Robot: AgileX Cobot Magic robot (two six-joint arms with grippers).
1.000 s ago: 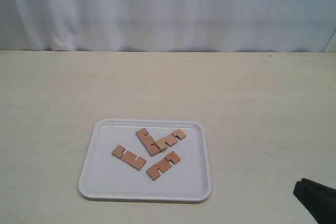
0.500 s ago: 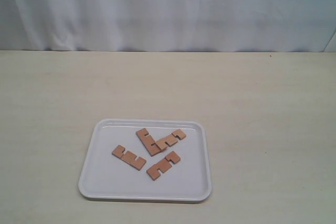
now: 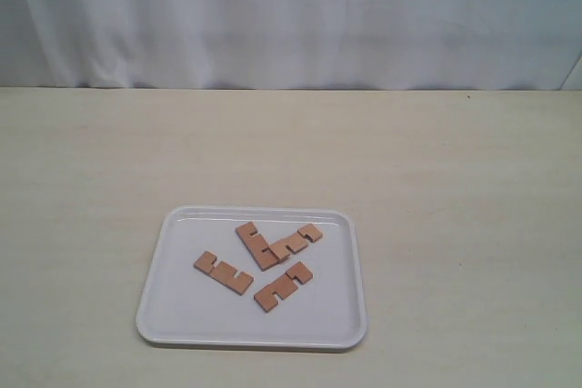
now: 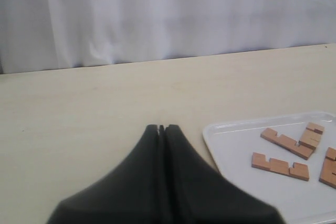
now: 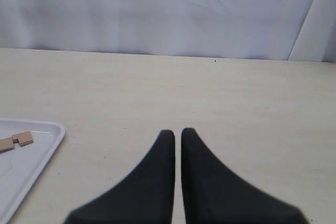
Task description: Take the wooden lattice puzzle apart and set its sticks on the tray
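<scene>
Bright, soft, even light leaves only faint shadows; the near dark jaws look slightly blurred.

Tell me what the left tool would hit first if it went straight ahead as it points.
Nothing close: ahead of the left tool lies bare table, then probably the white curtain. The tray sits off that line.

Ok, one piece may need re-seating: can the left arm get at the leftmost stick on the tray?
Probably yes. The leftmost stick lies flat, apart from the others, on the tray; only table lies between it and the left gripper, whose jaws are shut and must open first.
</scene>
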